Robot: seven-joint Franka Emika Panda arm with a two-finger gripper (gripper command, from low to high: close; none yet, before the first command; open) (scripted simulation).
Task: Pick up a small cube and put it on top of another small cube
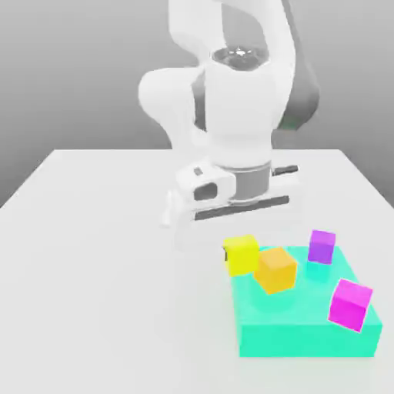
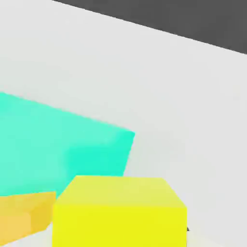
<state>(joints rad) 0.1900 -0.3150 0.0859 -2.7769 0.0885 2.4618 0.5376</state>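
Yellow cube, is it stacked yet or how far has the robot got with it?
Picking looks done: the gripper appears to hold the yellow cube, at the near-left corner of view beside the orange cube. Stacking is left: the yellow cube sits on top of no other cube.
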